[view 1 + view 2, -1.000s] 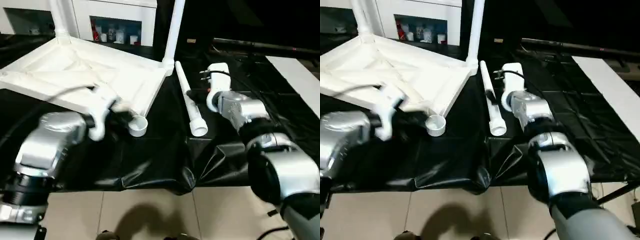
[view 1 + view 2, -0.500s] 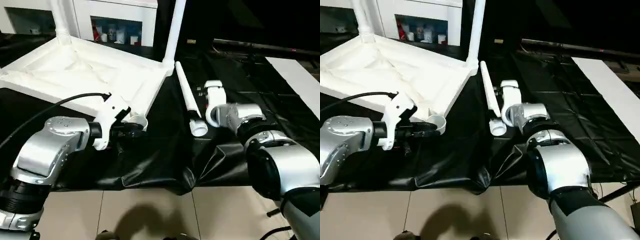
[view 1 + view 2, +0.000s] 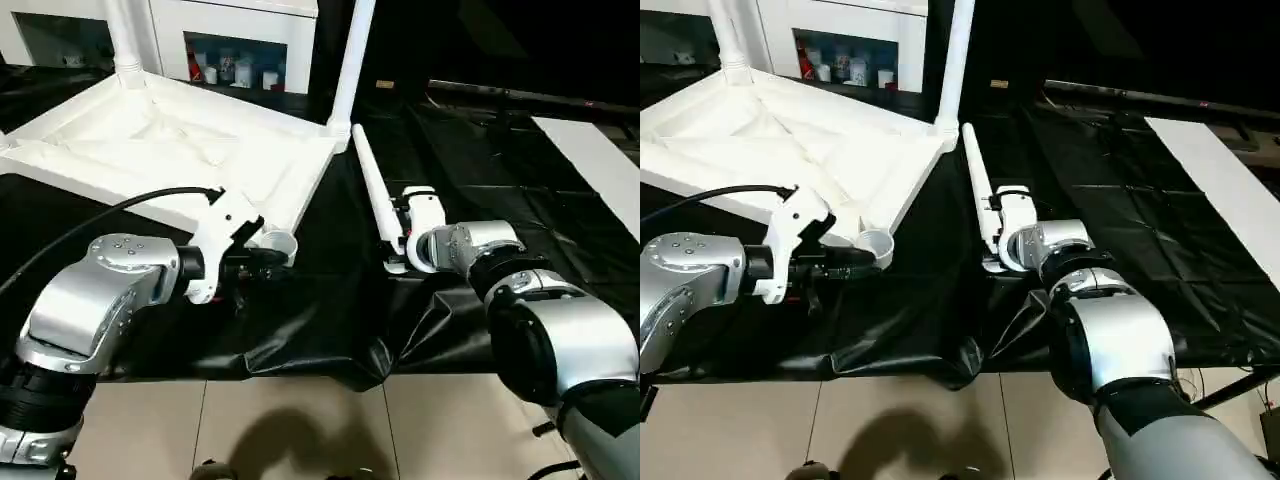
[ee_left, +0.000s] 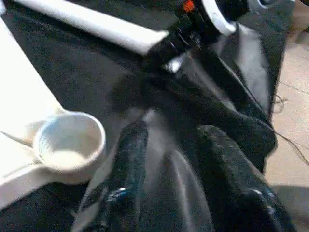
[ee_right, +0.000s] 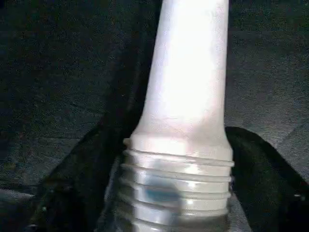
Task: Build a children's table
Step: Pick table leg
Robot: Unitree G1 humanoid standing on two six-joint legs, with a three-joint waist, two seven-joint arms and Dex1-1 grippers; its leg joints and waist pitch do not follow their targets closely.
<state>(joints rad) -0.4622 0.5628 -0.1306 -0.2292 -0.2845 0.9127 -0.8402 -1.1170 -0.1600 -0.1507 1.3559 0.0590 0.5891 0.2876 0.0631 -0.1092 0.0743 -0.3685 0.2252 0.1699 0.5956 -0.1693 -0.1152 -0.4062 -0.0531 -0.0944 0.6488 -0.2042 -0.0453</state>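
Right end effector (image 3: 989, 232) fingers astride loose leg (image 3: 975, 188) threaded end, grip uncertain, left end effector (image 3: 268, 262) parted beside corner socket (image 3: 277, 243)

Black plastic sheet (image 3: 330, 310) wrinkled over the worktable, hanging off its near edge above a beige tiled floor (image 3: 300, 430). White shelf cabinet (image 3: 235, 45) at back with small items inside; long flat white board (image 3: 1220, 180) at right.

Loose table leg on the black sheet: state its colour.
White, the loose leg, ribbed threads at its near end; clearest in the right wrist view.
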